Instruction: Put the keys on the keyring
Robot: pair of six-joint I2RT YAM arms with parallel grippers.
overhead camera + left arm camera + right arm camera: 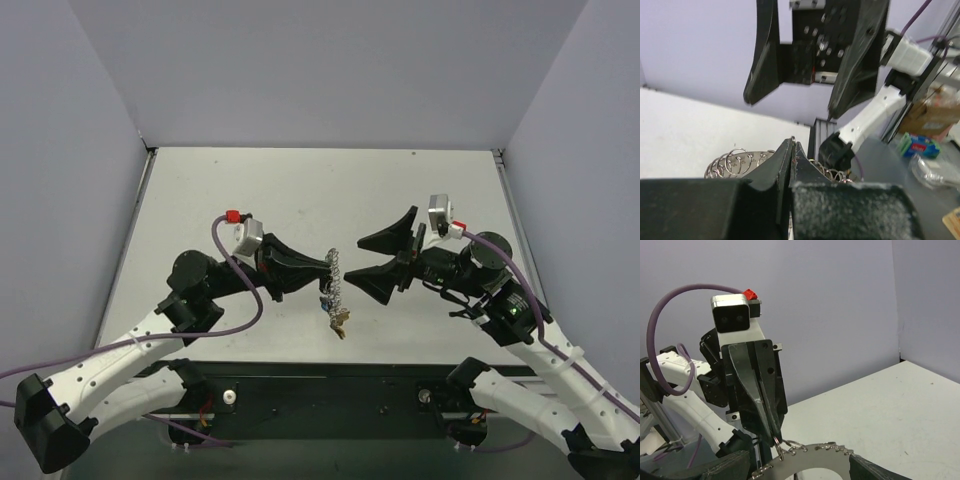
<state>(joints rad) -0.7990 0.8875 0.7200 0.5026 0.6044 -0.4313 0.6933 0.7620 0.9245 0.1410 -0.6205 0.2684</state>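
My left gripper (326,268) is shut on the keyring (334,282), a silvery hoop rimmed with small wire loops, and holds it on edge above the table (300,190). A small bunch of keys (336,312) with a gold-yellow tag hangs from its low end. My right gripper (354,259) is open and faces the ring from the right, fingertips just short of it. In the left wrist view my shut fingers (785,165) pinch the keyring (735,161), with the right gripper (790,102) open beyond. In the right wrist view the keyring (840,461) spans the gap between my fingers (880,471), and the left gripper (772,432) clamps a loop.
Grey walls close in the table on three sides. The black base bar (330,385) runs along the near edge. Off the table, the left wrist view shows a cardboard box (932,112) and a blue packet (920,146).
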